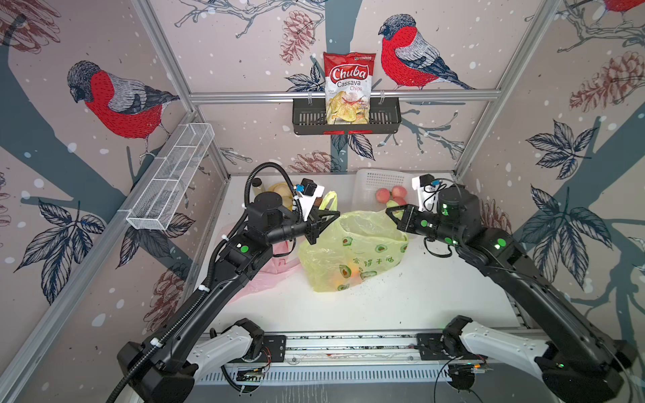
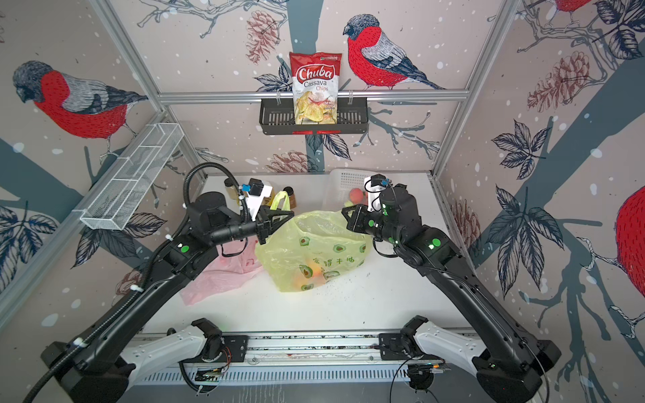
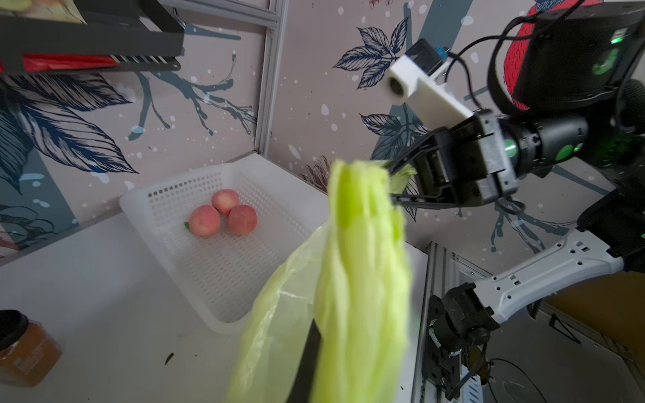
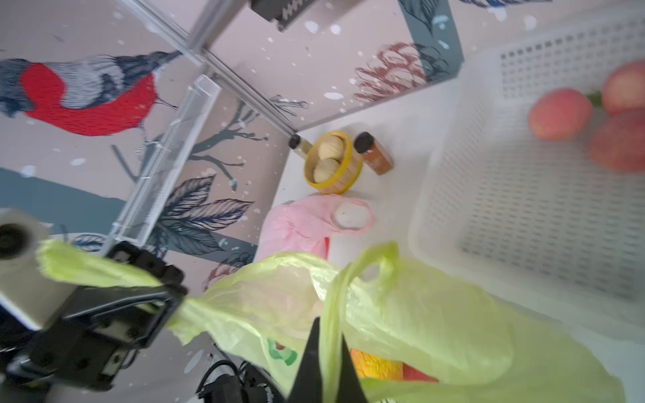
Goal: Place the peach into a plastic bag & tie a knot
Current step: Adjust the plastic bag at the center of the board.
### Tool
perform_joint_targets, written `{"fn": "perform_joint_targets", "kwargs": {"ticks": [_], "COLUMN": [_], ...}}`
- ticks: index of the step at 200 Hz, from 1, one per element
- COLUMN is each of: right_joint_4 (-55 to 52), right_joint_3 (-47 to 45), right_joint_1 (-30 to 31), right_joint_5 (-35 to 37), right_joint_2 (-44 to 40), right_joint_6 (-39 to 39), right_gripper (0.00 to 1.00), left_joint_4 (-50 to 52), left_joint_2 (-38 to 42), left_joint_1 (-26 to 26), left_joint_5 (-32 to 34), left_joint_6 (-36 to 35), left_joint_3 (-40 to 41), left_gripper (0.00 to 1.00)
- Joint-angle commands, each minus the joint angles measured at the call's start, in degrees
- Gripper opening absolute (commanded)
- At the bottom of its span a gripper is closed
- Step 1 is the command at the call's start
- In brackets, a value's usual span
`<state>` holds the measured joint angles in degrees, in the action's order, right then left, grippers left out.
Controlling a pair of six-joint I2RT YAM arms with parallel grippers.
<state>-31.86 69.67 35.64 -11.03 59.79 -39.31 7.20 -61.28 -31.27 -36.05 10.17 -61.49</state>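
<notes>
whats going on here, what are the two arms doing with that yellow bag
The yellow-green plastic bag sits mid-table with fruit showing through it. The left arm has its jaws shut on one handle, the right arm on the other handle, holding the top up between them. No knot is tied yet. Three peaches lie in the white basket behind.

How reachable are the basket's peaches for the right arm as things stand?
Probably not yet: the right gripper is shut on the plastic bag by a handle. The peaches lie uncovered in the white basket close by, so releasing should free the way.
</notes>
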Motion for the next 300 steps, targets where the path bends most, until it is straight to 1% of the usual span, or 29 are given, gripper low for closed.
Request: {"fn": "perform_joint_targets", "kwargs": {"ticks": [1,6,14,32,40,51,66,82,92,101,114,122,134,139,150,163,177,194,217,239,261,274,276,277,282,283,288,295,300], "right_joint_4": [6.29,6.62,7.25,9.71,10.6,11.02,12.06,13.46,14.13,14.15,13.46,12.92,11.84,11.38,10.69,11.0,11.54,11.62,12.58,12.43,13.98,15.29,15.59,15.59,16.08,16.19,16.65,17.09,17.26], "right_joint_3": [-2.29,-2.54,-2.69,-1.76,-0.5,2.25,6.11,9.0,10.6,11.98,13.72,14.65,15.93,16.46,17.22,17.36,17.28,17.34,17.43,18.25,18.26,18.19,18.22,18.22,18.22,18.22,18.14,18.05,18.05], "right_joint_1": [-4.87,-6.03,-7.83,-10.13,-10.24,-10.16,-9.85,-9.07,-8.23,-7.14,-4.63,-3.04,-1.13,-0.58,0.12,0.15,0.31,0.22,0.65,1.36,1.45,1.52,1.54,1.54,1.62,1.63,1.71,1.92,2.18], "right_joint_5": [-3.59,-2.99,-2.22,-0.34,0.08,-0.41,-4.72,-11.7,-17.32,-20.22,-22.02,-21.82,-21.6,-21.21,-20.27,-20.25,-20.42,-20.25,-22.53,-23.07,-23.78,-24.05,-23.97,-23.97,-23.6,-23.56,-22.94,-21.92,-20.67], "right_joint_2": [1.27,1.73,2.31,1.88,1.53,1.47,1.77,3.33,5.01,6.82,9.27,10.59,11.84,13.68,15.24,16.25,16.84,17.78,18.74,19.87,20.32,20.51,20.62,20.62,20.69,20.71,20.73,20.72,20.66], "right_joint_6": [2.06,2.99,4.95,8.58,10.38,12.51,14.89,16.39,16.95,17.19,18.63,19.56,20.69,20.91,21.29,21.17,20.97,20.77,20.42,20.35,19.55,18.63,18.39,18.39,17.73,17.62,16.85,15.86,15.26], "right_gripper": [0.06,0.14,0.32,0.62,0.71,0.78,0.82,0.83,0.82,0.78,0.77,0.78,0.81,0.82,0.83,0.81,0.74,0.7,0.63,0.57,0.39,0.23,0.19,0.19,0.12,0.11,0.06,0.0,0.0], "left_joint_4": [-7.63,-8.35,-9.13,-8.09,-7.35,-6.49,-6.52,-6.5,-6.28,-6.23,-5.97,-5.97,-5.74,-5.46,-5.2,-5.04,-4.67,-4.43,-4.13,-3.86,-3.58,-3.6,-3.55,-3.58,-3.52,-3.51,-3.51,-3.58,-3.78], "left_joint_2": [-3.33,-4.63,-6.64,-11.81,-13.63,-15.65,-17.22,-18.12,-18.59,-19.0,-19.46,-19.79,-20.31,-20.5,-20.72,-20.56,-20.21,-19.87,-19.85,-19.63,-19.32,-19.15,-19.15,-19.1,-18.94,-18.91,-18.65,-17.98,-17.13], "left_joint_1": [0.56,0.65,0.85,1.18,1.17,1.13,1.21,1.2,1.23,1.16,1.2,1.2,1.21,1.21,1.17,1.19,1.14,1.21,1.13,1.21,1.16,1.2,1.21,1.21,1.2,1.16,1.16,1.18,1.2], "left_joint_5": [-5.58,-6.39,-7.85,-11.08,-12.31,-13.58,-14.37,-15.0,-15.52,-16.02,-16.44,-16.9,-18.0,-18.34,-18.68,-18.7,-18.53,-18.62,-18.64,-18.75,-18.72,-18.62,-18.51,-18.47,-17.88,-17.76,-16.75,-14.53,-11.68], "left_joint_6": [1.24,1.37,1.39,0.01,-0.68,-1.37,-1.65,-1.82,-1.91,-1.99,-2.09,-2.18,-2.26,-2.34,-2.35,-2.44,-2.7,-2.82,-2.92,-2.96,-3.04,-3.06,-3.01,-3.03,-2.84,-2.81,-2.47,-2.02,-1.48], "left_joint_3": [0.85,0.77,0.36,-2.43,-3.69,-5.54,-6.76,-7.81,-8.28,-8.56,-8.85,-9.07,-9.41,-9.66,-10.03,-10.04,-10.08,-10.07,-10.05,-10.07,-10.14,-10.22,-10.17,-10.17,-10.14,-10.14,-10.1,-9.72,-9.3], "left_gripper": [0.0,0.0,0.0,0.0,0.0,0.0,0.0,0.0,0.0,0.0,0.0,0.0,0.0,0.0,0.0,0.0,0.0,0.0,0.0,0.0,0.0,0.0,0.0,0.0,0.0,0.01,0.1,0.27,0.37]}}
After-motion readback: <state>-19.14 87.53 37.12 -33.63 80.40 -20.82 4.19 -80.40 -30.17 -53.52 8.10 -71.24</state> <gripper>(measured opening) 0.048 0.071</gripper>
